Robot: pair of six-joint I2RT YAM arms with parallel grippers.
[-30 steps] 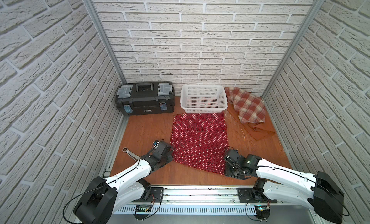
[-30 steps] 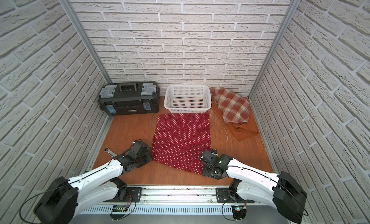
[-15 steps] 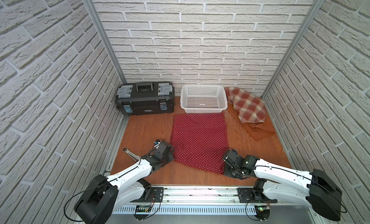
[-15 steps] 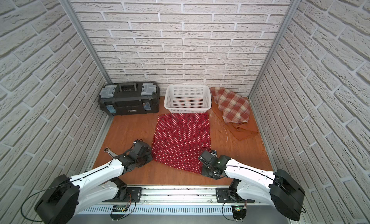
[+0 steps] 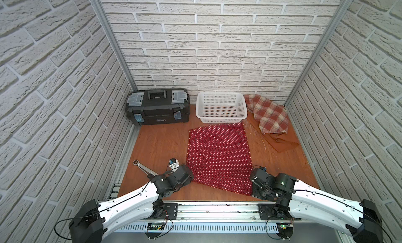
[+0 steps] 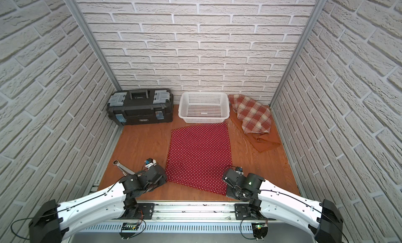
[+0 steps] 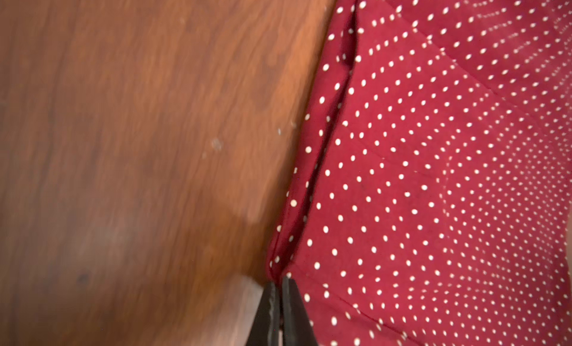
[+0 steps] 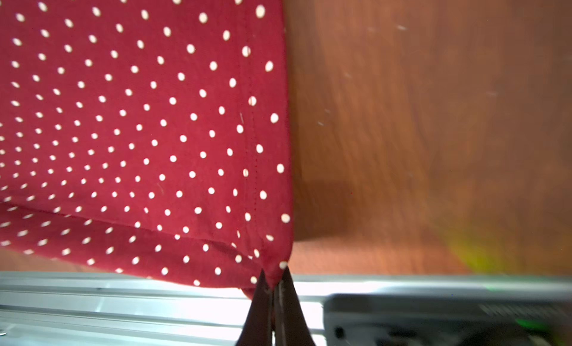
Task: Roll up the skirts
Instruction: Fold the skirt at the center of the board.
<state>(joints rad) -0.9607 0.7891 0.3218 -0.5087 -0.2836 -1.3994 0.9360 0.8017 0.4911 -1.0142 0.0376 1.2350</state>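
On the wooden floor (image 5: pixel 156 144), left hand (image 7: pixel 280 281) and right hand (image 8: pixel 274 276) pinch near corners of the polka-dot skirt (image 5: pixel 217 157), basket (image 5: pixel 220 120) just beyond.

Dark red, white-dotted polka-dot skirt (image 5: pixel 218 157) spread flat and unrolled at the middle of the surface (image 5: pixel 161 144), wider hem toward the near edge; red-and-cream plaid skirt (image 5: pixel 268 115) crumpled in the far right corner, partly overlying the plain rust-orange skirt (image 5: pixel 280 141).
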